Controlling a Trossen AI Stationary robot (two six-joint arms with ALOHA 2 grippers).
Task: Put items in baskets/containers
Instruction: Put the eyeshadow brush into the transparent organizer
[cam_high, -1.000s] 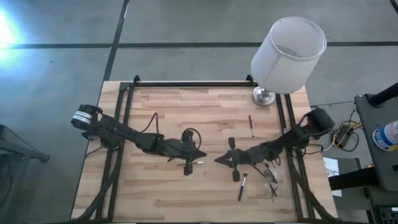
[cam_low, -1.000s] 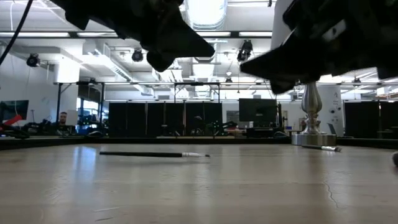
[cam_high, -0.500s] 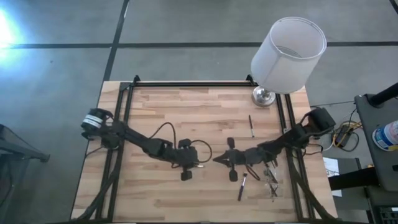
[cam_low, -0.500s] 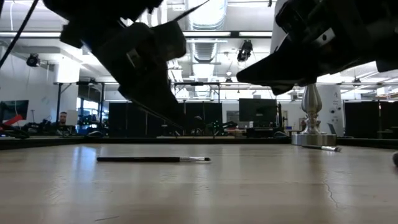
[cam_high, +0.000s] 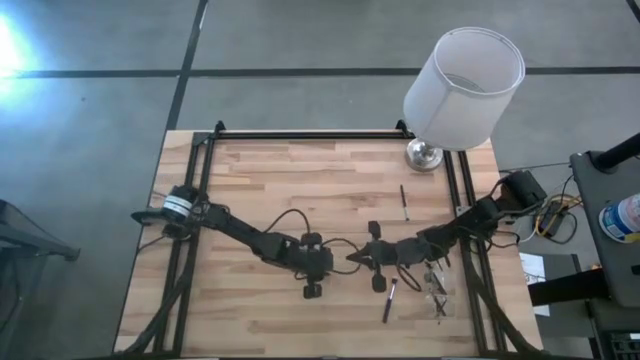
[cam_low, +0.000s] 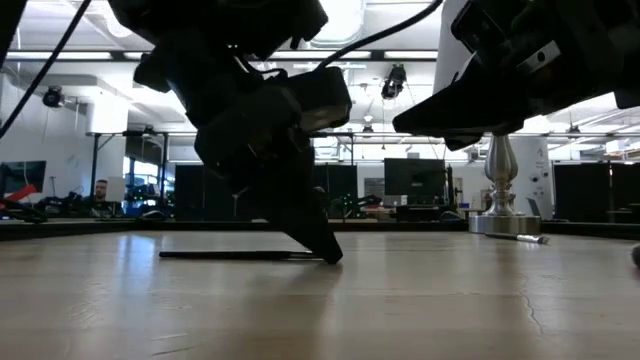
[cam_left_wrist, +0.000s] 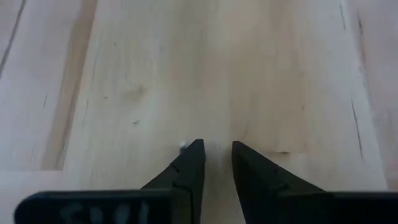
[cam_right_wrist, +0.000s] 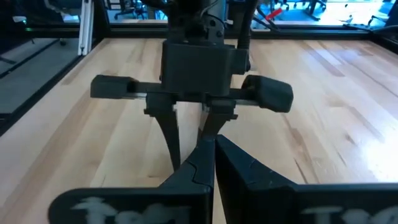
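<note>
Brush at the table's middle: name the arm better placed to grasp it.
Left. The left pincer, open, has its tips on the table at the bristle end of the brush; the right pincer hangs shut above the table.

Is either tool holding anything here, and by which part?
Nothing is held. The left tool stands open at the brush tip; the right tool is shut, empty.

Arms: two. Grippers: two, left gripper (cam_high: 328, 262) and right gripper (cam_high: 352, 258).
Loose brushes on table: three. One brush (cam_high: 404, 203) near metal base (cam_high: 423, 155), one (cam_high: 388, 300) beside clear tray (cam_high: 440, 290), one (cam_low: 240, 255) at left gripper.
Clear tray: one; brushes inside too jumbled to count.
White cylinder (cam_high: 465, 85): one.
Metal base: one.
</note>
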